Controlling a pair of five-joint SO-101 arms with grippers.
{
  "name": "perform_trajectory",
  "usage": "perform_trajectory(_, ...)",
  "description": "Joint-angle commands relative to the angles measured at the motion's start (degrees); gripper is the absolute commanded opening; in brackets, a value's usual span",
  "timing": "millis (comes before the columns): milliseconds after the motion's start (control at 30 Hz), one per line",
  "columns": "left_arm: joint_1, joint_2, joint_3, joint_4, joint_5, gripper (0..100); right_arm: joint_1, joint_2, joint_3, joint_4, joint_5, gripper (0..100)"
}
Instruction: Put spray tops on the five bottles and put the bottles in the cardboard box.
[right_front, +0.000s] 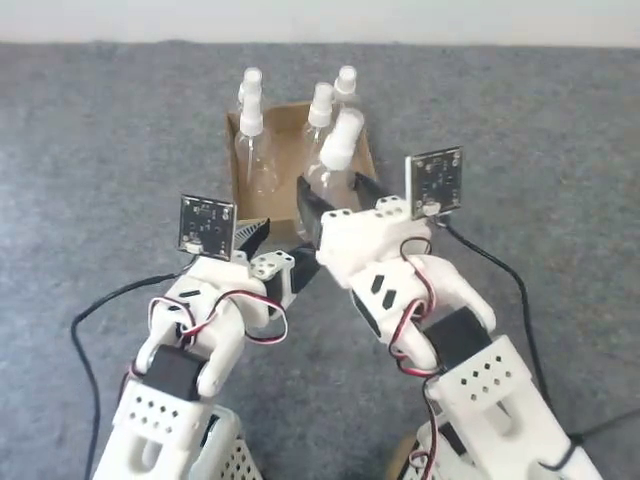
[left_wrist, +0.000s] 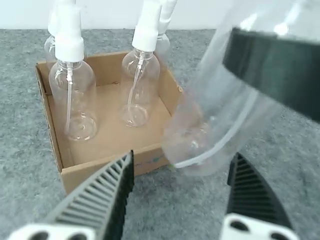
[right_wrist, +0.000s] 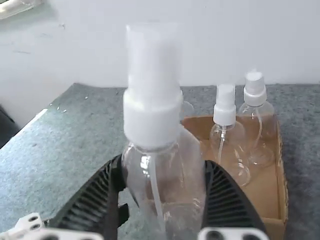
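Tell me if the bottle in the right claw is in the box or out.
Out. The right claw holds the bottle tilted in the air by the cardboard box's near corner; its base rests on nothing.

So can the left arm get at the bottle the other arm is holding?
Probably yes. The left tool is open, and the held bottle hangs just ahead of it with nothing in between.

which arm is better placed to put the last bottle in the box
Right. The right gripper is shut on the clear plastic bottle with a white spray top, right at the edge of the brown cardboard box. The left gripper is open and holds nothing.
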Motion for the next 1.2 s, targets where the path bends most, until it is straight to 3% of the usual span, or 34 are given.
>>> perform_trajectory(0, -0.35, -0.88, -0.04, -3.87, 0.79, 28, -1.71, -0.75, -4.31, 2.07, -0.26, 7.6)
perform_trajectory(500, -3.69, -0.88, -0.84, -3.52, 1.49, 28, -1.54, -0.75, -4.31, 4.88, 2.55, 7.6)
perform_trajectory(700, -6.42, -2.11, -5.14, 3.25, 2.9, 28, 0.04, -0.75, -4.31, 4.44, 5.54, 7.6)
perform_trajectory(1067, -16.26, -30.59, 0.57, 10.11, 3.16, 28, 4.53, 0.04, -5.8, 3.03, 8.26, 7.6)
perform_trajectory(1167, -17.58, -31.21, 1.27, 10.02, 3.16, 28, 5.85, 0.04, -5.8, 1.19, 9.41, 7.6)
